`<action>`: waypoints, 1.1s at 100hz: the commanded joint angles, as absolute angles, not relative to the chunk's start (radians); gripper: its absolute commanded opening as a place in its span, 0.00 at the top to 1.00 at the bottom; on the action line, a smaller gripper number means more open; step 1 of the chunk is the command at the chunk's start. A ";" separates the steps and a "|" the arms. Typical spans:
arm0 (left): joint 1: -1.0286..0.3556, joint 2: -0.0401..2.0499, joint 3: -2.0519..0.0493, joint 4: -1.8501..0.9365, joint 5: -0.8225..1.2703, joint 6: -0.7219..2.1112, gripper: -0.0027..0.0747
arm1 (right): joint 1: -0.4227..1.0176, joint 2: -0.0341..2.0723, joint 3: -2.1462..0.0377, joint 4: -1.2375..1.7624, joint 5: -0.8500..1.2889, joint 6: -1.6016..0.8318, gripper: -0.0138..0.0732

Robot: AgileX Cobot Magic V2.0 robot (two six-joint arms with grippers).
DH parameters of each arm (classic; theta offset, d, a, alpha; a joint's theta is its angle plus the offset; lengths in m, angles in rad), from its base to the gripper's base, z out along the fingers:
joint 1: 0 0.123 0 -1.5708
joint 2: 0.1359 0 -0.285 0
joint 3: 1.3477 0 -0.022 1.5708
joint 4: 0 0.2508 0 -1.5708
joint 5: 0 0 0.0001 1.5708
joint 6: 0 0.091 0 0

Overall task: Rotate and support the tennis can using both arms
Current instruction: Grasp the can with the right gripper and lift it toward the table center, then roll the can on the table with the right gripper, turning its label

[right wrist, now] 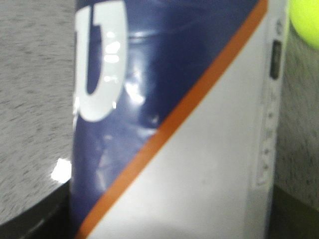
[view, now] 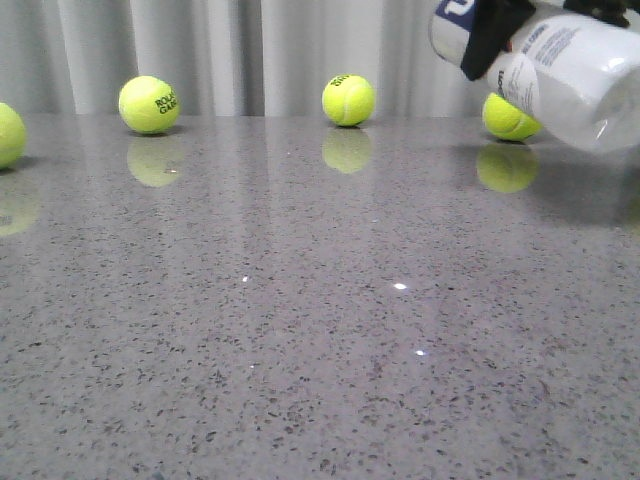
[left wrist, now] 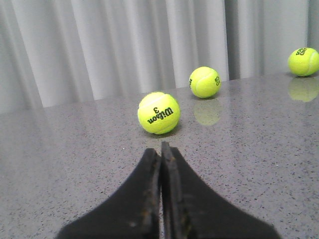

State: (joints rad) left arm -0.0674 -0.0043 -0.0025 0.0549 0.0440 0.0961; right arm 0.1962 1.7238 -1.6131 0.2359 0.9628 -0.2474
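The tennis can [view: 580,70] is held tilted in the air at the far right, above the table; its clear end points down to the right. My right gripper [view: 497,38] is shut on it near the labelled end. In the right wrist view the can [right wrist: 199,149] fills the frame with its navy and white label, orange stripe and white logo; dark fingers show at both its sides. My left gripper [left wrist: 160,149] is shut and empty, low over the table, and does not show in the front view.
Tennis balls lie along the back of the grey speckled table [view: 320,330]: one at the left edge [view: 5,133], one left [view: 149,104], one in the middle [view: 349,100], one under the can [view: 508,117]. A Wilson ball [left wrist: 158,113] lies just ahead of my left gripper. A curtain hangs behind.
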 commanded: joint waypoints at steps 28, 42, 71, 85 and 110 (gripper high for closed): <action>-0.064 -0.043 0.045 0.047 -0.038 0.087 0.99 | 0.422 1.673 -1.787 0.248 0.998 -0.893 0.56; -0.064 -0.043 0.045 0.047 -0.038 0.087 0.99 | 0.497 1.714 -1.787 0.248 0.999 -1.137 0.56; -0.064 -0.043 0.045 0.047 -0.038 0.087 0.99 | 0.554 1.845 -1.787 0.248 1.000 -1.186 0.56; -0.064 -0.043 0.045 0.047 -0.038 0.087 0.99 | 0.554 1.893 -1.787 0.242 1.003 -1.138 0.56; -0.064 -0.043 0.045 0.047 -0.038 0.087 0.99 | 0.554 1.928 -1.787 0.238 1.005 -1.123 0.56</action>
